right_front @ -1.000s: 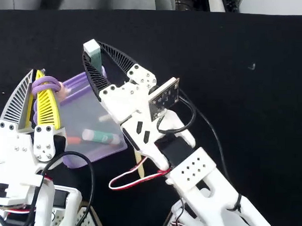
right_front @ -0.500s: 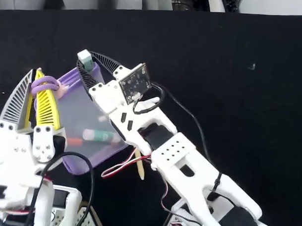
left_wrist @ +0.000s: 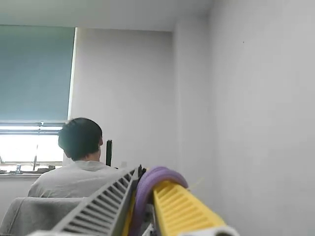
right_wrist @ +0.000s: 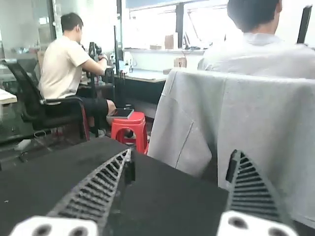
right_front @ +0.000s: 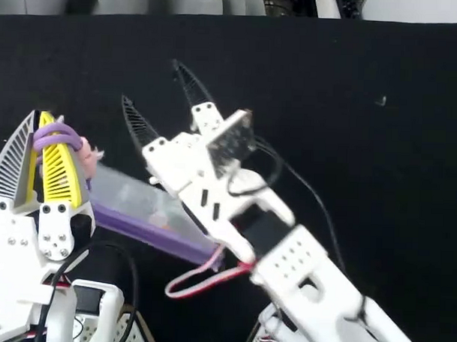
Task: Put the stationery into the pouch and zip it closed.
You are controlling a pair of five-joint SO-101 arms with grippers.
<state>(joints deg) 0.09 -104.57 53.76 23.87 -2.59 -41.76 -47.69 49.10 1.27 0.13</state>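
The translucent pouch [right_front: 141, 202] with a purple edge hangs tilted off the black table, one end raised. My left gripper [right_front: 41, 127] is shut on that raised end, and a purple loop [right_front: 56, 130] wraps its yellow finger [right_front: 59, 169]. In the left wrist view the same loop [left_wrist: 153, 178] curls over the yellow finger [left_wrist: 183, 210]. A blurred orange item [right_front: 161, 222] lies inside the pouch. My right gripper [right_front: 151, 84] stands open and empty just beyond the pouch, its two black fingers spread wide. The right wrist view shows the right gripper [right_wrist: 182, 157] with nothing between its fingers.
The black table [right_front: 366, 108] stretches away to the right and the far side. The right arm's white body [right_front: 300, 271] crosses the near middle, with a red and white cable [right_front: 191, 278] looping below the pouch. A small pink tab [right_front: 88, 152] sticks out by the left gripper.
The right gripper held a green and white eraser over the pouch mouth; now it is open, empty and drawn back. The left gripper still holds its end of the pouch, which now hangs tilted.
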